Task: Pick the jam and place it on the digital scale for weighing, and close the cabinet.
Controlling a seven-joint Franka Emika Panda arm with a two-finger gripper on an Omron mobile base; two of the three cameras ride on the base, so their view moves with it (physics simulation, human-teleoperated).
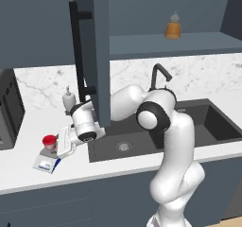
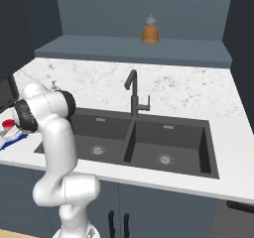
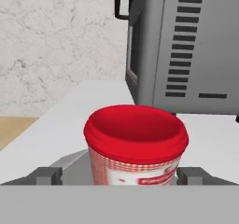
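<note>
The jam (image 1: 49,141), a short jar with a bright red lid, stands upright on the grey platform of the digital scale (image 1: 47,162) at the left of the counter. In the hand view the jam (image 3: 135,143) sits close up between the two fingers (image 3: 46,175), which stand wide apart with a gap on each side of it. My gripper (image 1: 56,144) is open around the jar, reaching in from its right. The cabinet door (image 1: 99,56) with its black bar handle (image 1: 78,51) hangs open, edge-on, above my arm. From the right base view the jam (image 2: 8,124) peeks out beside my wrist.
A dark microwave (image 1: 9,110) stands just left of the scale, and a white soap dispenser (image 1: 69,100) sits behind it. An amber bottle (image 1: 173,28) rests on the open cabinet shelf. The double sink (image 1: 203,122) and black faucet (image 1: 158,77) lie to the right.
</note>
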